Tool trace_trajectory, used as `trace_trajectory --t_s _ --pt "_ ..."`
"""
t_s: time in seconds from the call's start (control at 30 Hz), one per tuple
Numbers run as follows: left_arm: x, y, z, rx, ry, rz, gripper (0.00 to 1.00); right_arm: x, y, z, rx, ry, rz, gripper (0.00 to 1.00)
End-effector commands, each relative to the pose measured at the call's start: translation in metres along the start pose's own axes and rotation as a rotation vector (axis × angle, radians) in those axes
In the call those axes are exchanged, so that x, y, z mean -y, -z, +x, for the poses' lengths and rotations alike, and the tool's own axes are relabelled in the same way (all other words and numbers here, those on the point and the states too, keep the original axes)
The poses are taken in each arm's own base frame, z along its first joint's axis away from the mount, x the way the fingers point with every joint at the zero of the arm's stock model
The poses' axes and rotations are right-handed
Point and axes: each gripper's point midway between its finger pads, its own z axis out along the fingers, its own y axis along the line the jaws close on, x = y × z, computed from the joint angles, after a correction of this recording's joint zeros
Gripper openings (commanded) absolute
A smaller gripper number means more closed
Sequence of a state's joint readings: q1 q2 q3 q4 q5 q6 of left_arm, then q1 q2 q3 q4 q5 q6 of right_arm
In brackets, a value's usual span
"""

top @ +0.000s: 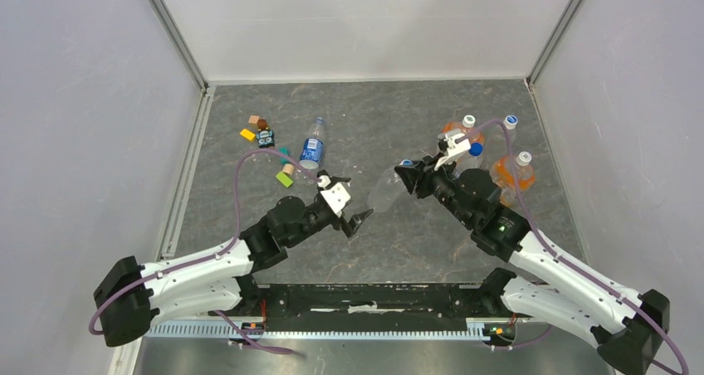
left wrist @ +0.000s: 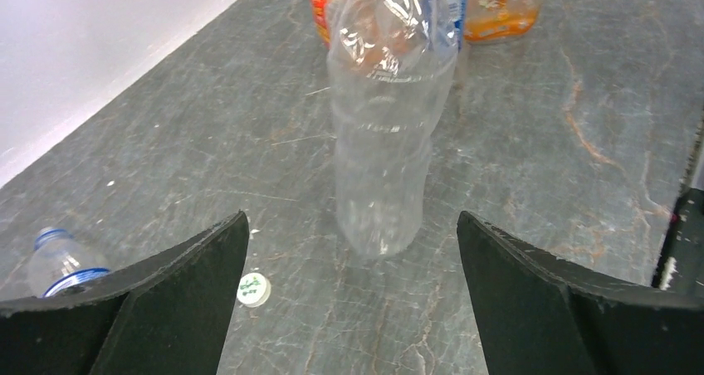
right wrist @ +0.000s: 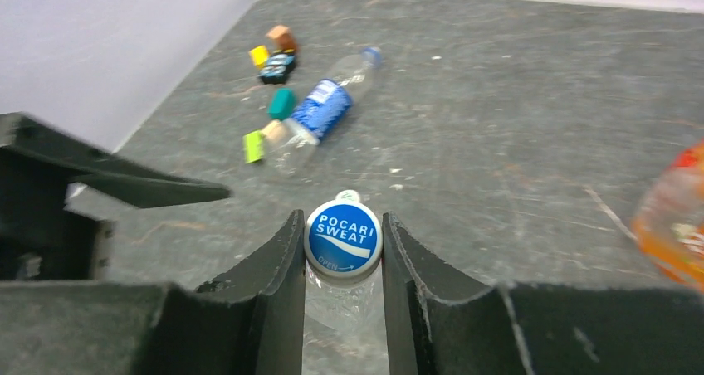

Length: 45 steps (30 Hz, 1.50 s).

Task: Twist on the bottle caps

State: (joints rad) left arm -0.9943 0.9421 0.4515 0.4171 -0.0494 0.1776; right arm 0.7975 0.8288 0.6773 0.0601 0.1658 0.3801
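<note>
A clear unlabelled bottle [left wrist: 383, 143] is held sideways in the air over the middle of the table [top: 274, 114], topped by a bright blue "Pocari Sweat" cap [right wrist: 343, 240]. My right gripper [right wrist: 343, 227] is shut on that blue cap from the side; it also shows in the top view [top: 405, 172]. My left gripper [left wrist: 353, 296] is open and empty, high over the table, facing the bottle's base; the top view shows it too [top: 355, 211]. One small white cap [left wrist: 252, 289] lies on the table by my left finger. The blue-labelled bottle [top: 312, 148] lies on its side at the back left. The second white cap is out of view.
Orange-liquid bottles [top: 510, 172] stand at the back right, with a blue-capped bottle [top: 476, 149] among them. Small coloured blocks and a toy figure [top: 265, 134] lie at the back left next to the lying bottle. Walls enclose the table on three sides.
</note>
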Motion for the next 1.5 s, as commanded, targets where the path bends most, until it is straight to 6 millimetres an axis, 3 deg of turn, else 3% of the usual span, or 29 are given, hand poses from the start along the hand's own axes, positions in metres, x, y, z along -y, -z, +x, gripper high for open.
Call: trace_trajectory --t_s 0.0,0.33,0.53,0.73,1.07,1.47 --pt "-0.028 0.007 -0.016 0.03 -0.039 -0.132 1.0 0.04 -0.001 -0.023 0.06 0.08 0.193 0.0" --pt "-0.054 0.018 -0.014 -0.007 -0.079 -0.272 1.0 0.103 0.001 -0.033 0.093 0.192 0.483 0.0" --pt "-0.056 0.019 -0.012 -0.017 -0.084 -0.285 1.0 0.124 -0.002 -0.025 0.089 0.186 0.552 0.0" --pt "-0.055 0.018 -0.012 -0.019 -0.09 -0.278 1.0 0.134 -0.005 -0.011 0.078 0.164 0.571 0.0" --pt "-0.054 0.018 -0.011 -0.023 -0.092 -0.272 1.0 0.137 -0.009 0.007 0.054 0.162 0.556 0.08" --pt "-0.051 0.016 -0.011 -0.026 -0.094 -0.25 1.0 0.134 -0.011 0.011 0.028 0.169 0.534 0.3"
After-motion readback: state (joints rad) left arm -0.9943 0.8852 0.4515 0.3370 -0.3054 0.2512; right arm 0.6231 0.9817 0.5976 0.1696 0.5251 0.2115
